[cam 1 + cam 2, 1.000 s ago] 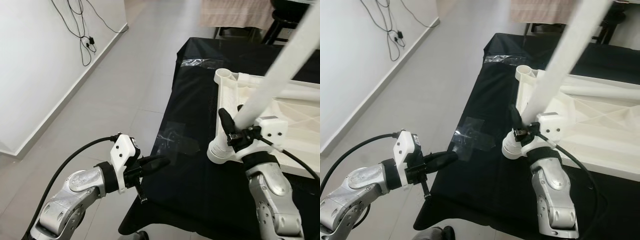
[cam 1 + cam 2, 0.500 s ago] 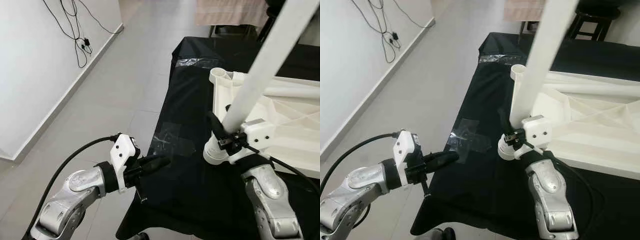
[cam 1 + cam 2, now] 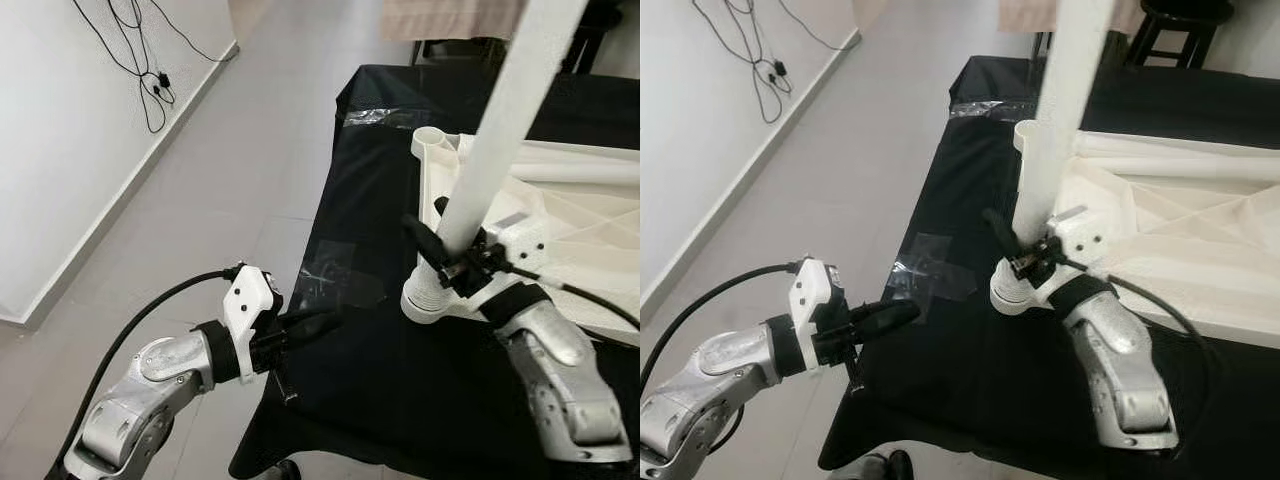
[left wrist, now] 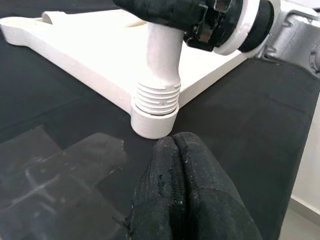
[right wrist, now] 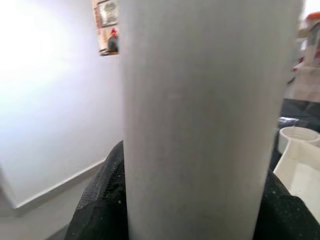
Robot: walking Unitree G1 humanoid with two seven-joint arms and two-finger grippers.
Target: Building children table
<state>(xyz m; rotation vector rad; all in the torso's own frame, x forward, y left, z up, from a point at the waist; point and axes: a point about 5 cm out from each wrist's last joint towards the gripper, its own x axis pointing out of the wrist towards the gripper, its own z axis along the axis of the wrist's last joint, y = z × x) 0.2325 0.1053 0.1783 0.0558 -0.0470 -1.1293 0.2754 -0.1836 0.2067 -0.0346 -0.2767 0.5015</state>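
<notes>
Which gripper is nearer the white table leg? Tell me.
Right. The right gripper is clamped around the white table leg just above its threaded end; the left gripper hovers shut at the black table's edge, apart from it.

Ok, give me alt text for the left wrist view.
The left gripper, fingers shut, points at a white table leg seated in the corner socket of the white tabletop, which lies on black cloth; the right gripper holds the leg.

table leg: wide white cylinder, centre frame, top to bottom
fingers: black, flanking its lower sides
wall: bright, left
</notes>
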